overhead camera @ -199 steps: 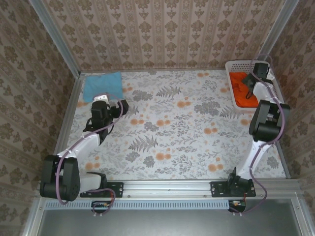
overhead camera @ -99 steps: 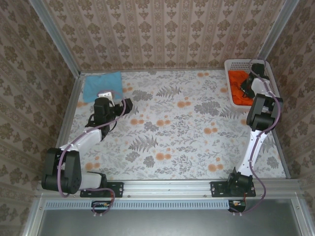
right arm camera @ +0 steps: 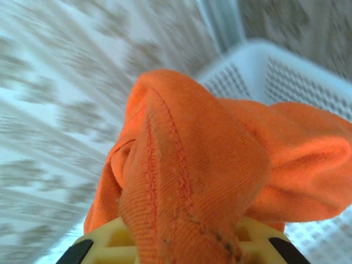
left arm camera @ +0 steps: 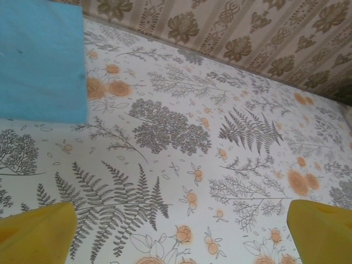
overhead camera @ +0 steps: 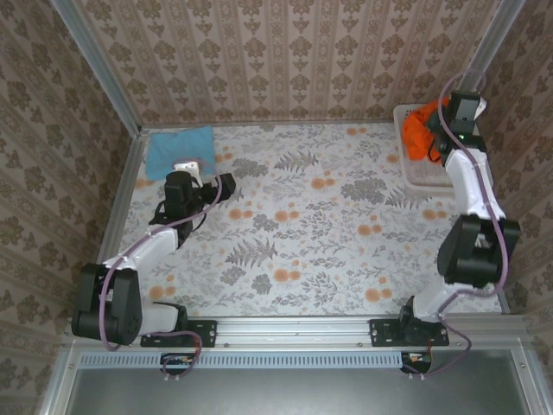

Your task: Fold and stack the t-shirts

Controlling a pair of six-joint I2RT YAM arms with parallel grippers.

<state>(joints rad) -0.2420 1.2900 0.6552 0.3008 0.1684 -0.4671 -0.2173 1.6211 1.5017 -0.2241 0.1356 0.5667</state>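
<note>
Up at two o'clock, my right gripper point(overhead camera: 438, 131) clamps the orange t-shirt point(overhead camera: 417, 130) above the lattice basket point(overhead camera: 422, 177) for folding, while my left gripper point(overhead camera: 226, 186) hangs open near the blue t-shirt point(overhead camera: 177, 151) at ten.

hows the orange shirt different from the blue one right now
The bright orange cloth t-shirt is bunched up; the sky-blue cloth t-shirt lies flat as a neat rectangle. The orange one hangs from the shut right claw over the white plastic lattice basket; the blue one rests on the table at its far left corner, ungripped. Both are plain soft cloth.
</note>
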